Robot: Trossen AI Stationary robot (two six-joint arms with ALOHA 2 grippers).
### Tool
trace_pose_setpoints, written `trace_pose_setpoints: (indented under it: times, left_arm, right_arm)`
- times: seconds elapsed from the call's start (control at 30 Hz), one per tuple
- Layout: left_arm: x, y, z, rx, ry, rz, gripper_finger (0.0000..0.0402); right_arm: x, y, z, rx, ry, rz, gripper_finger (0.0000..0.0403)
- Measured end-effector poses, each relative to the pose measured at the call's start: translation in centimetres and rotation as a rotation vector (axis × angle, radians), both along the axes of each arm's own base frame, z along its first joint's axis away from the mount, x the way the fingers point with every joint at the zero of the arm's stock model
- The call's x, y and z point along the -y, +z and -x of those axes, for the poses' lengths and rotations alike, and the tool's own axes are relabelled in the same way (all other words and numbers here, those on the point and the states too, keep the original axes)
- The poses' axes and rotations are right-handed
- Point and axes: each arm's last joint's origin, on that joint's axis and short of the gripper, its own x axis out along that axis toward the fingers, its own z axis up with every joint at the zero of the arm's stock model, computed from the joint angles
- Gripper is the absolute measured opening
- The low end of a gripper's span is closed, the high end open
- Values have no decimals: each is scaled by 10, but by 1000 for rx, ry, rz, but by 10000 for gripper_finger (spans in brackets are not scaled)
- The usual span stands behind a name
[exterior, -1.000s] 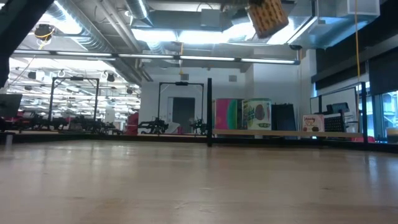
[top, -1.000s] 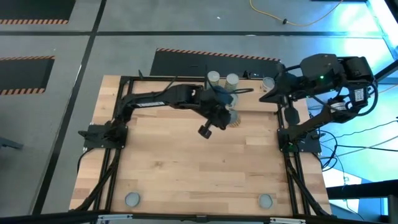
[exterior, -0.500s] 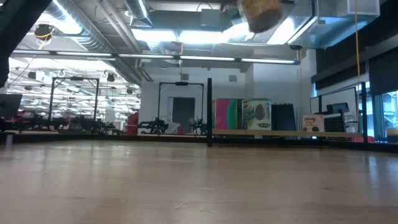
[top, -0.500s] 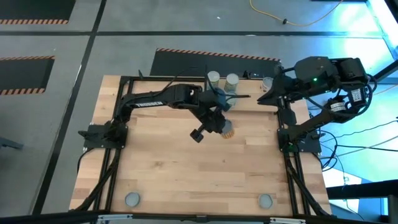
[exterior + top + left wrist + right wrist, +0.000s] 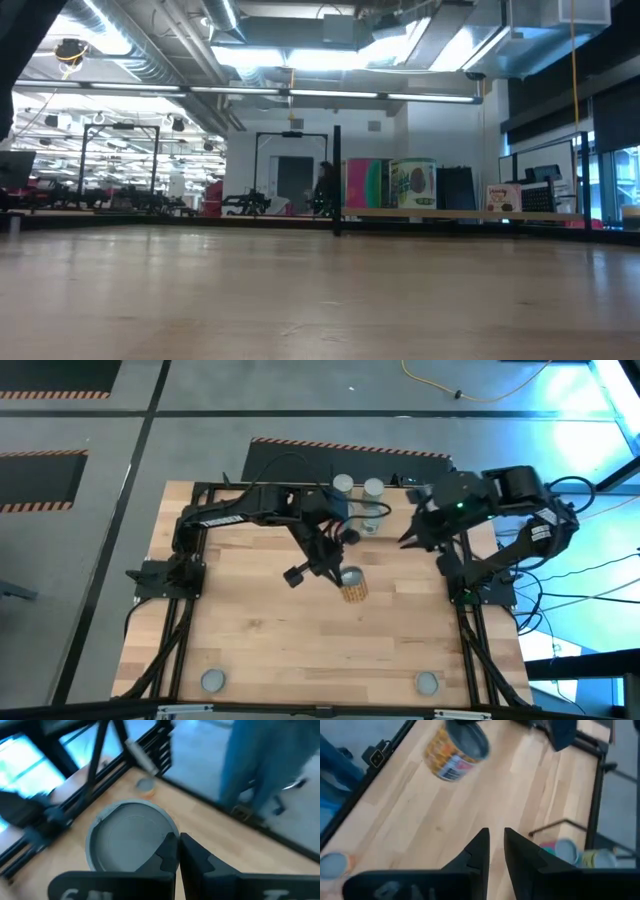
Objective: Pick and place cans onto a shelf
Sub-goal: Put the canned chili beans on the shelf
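In the high view my left gripper (image 5: 340, 567) hangs over the table's middle, shut on a can (image 5: 353, 587) with a yellow-orange label and a grey top (image 5: 131, 842). Two more cans (image 5: 343, 484) (image 5: 373, 488) stand at the far edge. In the low view they stand on the thin shelf board (image 5: 450, 213). My right gripper (image 5: 408, 538) hovers to the right of the held can. A narrow gap shows between its fingers (image 5: 496, 836), and nothing is in it. The held can (image 5: 455, 750) shows tilted in that view. My left gripper pinches the can's top rim (image 5: 166, 836) between its two fingers. The fingers come slanting down from the table's far side. The can hangs below them, tilted with its bottom toward the near edge, clear of the table.
One can (image 5: 212, 680) stands near the table's near left corner and another (image 5: 427, 682) near the near right corner. Black frame rails (image 5: 190, 610) run along both sides. A person's blue trouser legs (image 5: 260, 760) show beyond the table.
My left gripper has carried the can from just in front of the shelf toward the near edge and upward, turning as it went. The can has left the top of the low view. My right gripper has come down and toward the table's middle from the far right corner.
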Motion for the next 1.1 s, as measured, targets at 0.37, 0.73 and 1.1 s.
trace_pose_setpoints:
  times: [0.37,0.73,1.1]
  left_arm:
    - [2,2,1,16,-85,84,0]
    - [-5,3,2,20,-113,132,0]
    - [-4,4,3,34,-186,182,0]
  right_arm:
    - [-8,-32,-38,78,283,-56,61]
    - [-9,-52,-58,165,412,-5,61]
    - [3,-53,-68,296,524,-96,61]
